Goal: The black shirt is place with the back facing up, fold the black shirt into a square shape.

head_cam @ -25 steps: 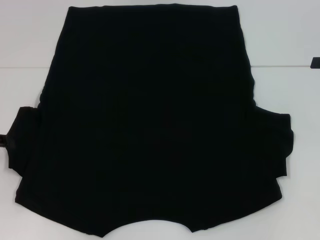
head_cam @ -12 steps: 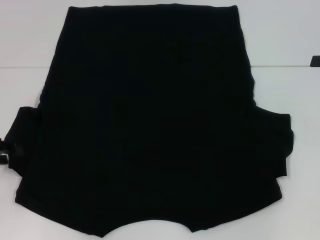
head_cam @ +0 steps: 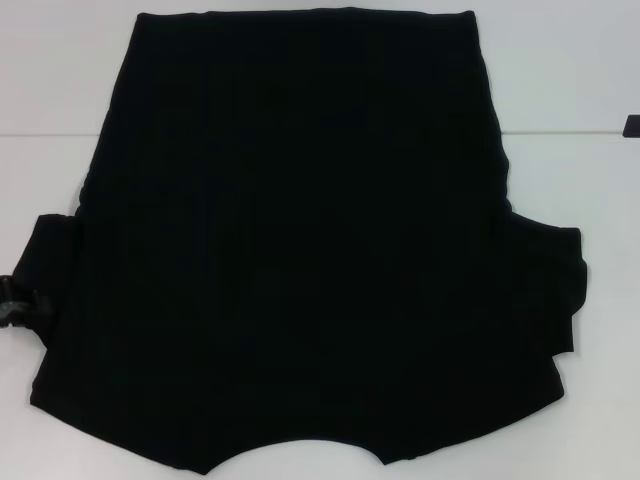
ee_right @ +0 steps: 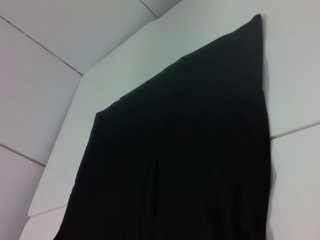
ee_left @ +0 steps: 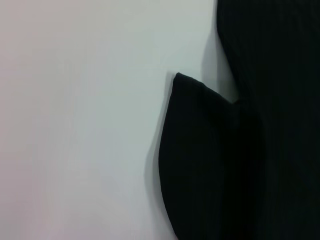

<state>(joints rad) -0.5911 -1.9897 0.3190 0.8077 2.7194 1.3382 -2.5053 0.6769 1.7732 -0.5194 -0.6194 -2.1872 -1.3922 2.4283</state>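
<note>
The black shirt (head_cam: 300, 250) lies flat on the white table (head_cam: 50, 80), plain side up. Its hem is at the far side and its neck cut-out is at the near edge. The short sleeves stick out left and right. My left gripper (head_cam: 15, 305) shows as a small dark piece at the outer edge of the left sleeve (head_cam: 50, 270). The left wrist view shows that sleeve (ee_left: 200, 160) from above, lying flat. Only a sliver of my right gripper (head_cam: 632, 125) shows, at the far right, away from the shirt. The right wrist view shows the shirt's body (ee_right: 175, 150).
A seam (head_cam: 560, 133) runs across the white table under the shirt. Bare table shows on the left (ee_left: 75, 125), on the right (head_cam: 600, 180) and beyond the hem. White wall panels (ee_right: 40, 60) stand past the table's far end.
My left gripper has moved a little nearer along the left sleeve's edge and closer in to it. The right gripper's sliver has barely moved. The left sleeve's near outer corner has been pushed in; the rest of the shirt has not moved.
</note>
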